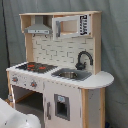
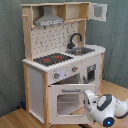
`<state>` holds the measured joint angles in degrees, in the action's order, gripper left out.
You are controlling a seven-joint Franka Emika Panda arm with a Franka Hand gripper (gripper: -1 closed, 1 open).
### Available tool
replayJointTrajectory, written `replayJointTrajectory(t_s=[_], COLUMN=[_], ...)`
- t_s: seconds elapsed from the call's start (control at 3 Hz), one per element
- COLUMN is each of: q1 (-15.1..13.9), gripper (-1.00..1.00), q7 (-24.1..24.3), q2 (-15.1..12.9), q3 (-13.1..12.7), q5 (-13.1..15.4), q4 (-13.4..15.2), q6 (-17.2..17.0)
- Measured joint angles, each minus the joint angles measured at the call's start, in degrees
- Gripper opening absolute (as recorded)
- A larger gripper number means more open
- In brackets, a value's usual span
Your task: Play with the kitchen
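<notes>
The kitchen (image 1: 60, 70) (image 2: 60, 65) is a tall white and light-wood toy. It has a black-red hob (image 1: 36, 66) (image 2: 52, 59), a black faucet (image 1: 83, 59) (image 2: 75, 39) over the sink (image 1: 70, 75) (image 2: 82, 50), and a grey hood (image 1: 37, 29) (image 2: 49, 20). Its oven door (image 2: 67, 102) hangs open, hinged at the left. In the second exterior view my gripper (image 2: 90, 100) is at the door's upper right corner, on a white wrist with a blue light (image 2: 107, 109). In the first exterior view only a white part of the arm (image 1: 15, 119) shows, at the bottom left.
The small upper cupboard door (image 2: 98, 11) (image 1: 70, 26) stands open. A grey curtain (image 1: 115, 45) hangs behind the kitchen. The floor is light wood (image 2: 15, 120). Two knobs (image 2: 65, 73) sit on the front panel above the oven.
</notes>
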<state>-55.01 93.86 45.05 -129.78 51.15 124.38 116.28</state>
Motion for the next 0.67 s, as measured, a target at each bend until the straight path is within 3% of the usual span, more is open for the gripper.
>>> replayJointTrajectory(t_s=[0.67], q1=[-0.09], gripper=[-1.00], q7=[1.24], q2=[0.00], q3=[7.15], q5=[2.63], q4=[5.77], q6=[6.90])
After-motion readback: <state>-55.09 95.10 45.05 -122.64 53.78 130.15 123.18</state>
